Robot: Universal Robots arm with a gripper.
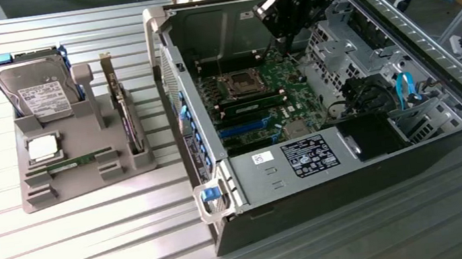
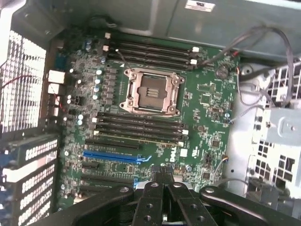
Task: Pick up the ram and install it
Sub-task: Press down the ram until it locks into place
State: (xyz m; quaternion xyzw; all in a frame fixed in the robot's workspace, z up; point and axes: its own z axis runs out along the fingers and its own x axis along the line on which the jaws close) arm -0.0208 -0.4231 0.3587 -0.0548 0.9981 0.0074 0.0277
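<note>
The exterior view takes in the whole bench: an open computer case [image 1: 336, 108] lies on its side across the centre and right of the frame, and a grey holder tray [image 1: 82, 164] sits at the left on the slatted metal table [image 1: 93, 244]. On that tray the ram [image 1: 68, 163] lies flat in a low slot near the tray's front, a thin green strip, well apart from the arm. A silver hard drive [image 1: 39, 85] stands tilted at the tray's upper left, a dark expansion card [image 1: 124, 107] stands upright along its right side, and a square processor [image 1: 41, 148] lies just in front of the drive. The gripper [image 1: 283, 17] hangs at the upper centre of that frame, inside the case over the far end of the motherboard [image 1: 258, 98]. The wrist view looks straight down into the case: the green motherboard [image 2: 155, 108] with its open processor socket [image 2: 150, 92] in the middle, rows of dark memory slots [image 2: 141, 127] above and below the socket, a blue slot [image 2: 113, 156] lower left, and loose cables [image 2: 254, 52] at the upper right. The gripper [image 2: 162, 176] shows at the bottom centre of this frame, its black fingers [image 2: 153, 188] pressed together with nothing between them. The case walls [image 1: 221, 192] ring the board on all sides, and a drive cage [image 1: 356, 51] crowds the right of the cavity. Clear table spreads in front of the tray and case.
</note>
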